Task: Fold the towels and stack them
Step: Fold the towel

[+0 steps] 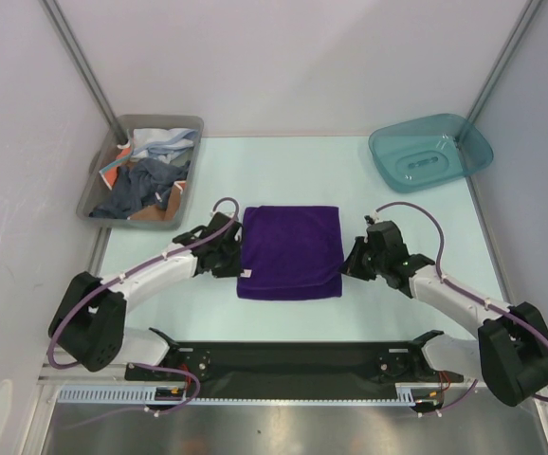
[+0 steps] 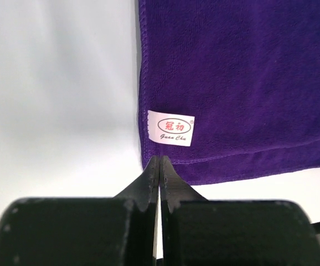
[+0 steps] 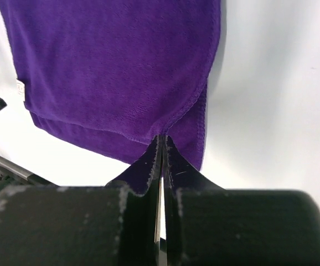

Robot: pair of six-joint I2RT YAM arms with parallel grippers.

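Observation:
A deep purple towel (image 1: 288, 251) lies folded flat at the table's centre, and also shows in the wrist views (image 2: 243, 83) (image 3: 115, 66). My left gripper (image 1: 240, 274) (image 2: 159, 160) is shut, its tips empty above the towel's near left corner just below a white label (image 2: 171, 127). My right gripper (image 1: 343, 269) (image 3: 163, 138) is shut on the near right edge, where the top layer's hem curves up into the tips. More towels (image 1: 151, 180), grey-blue, orange-red and pale, lie crumpled in a grey bin.
The grey bin (image 1: 94, 194) stands at the back left. A teal translucent bin (image 1: 430, 152) stands at the back right. A black bar (image 1: 293, 358) runs along the near edge between the arm bases.

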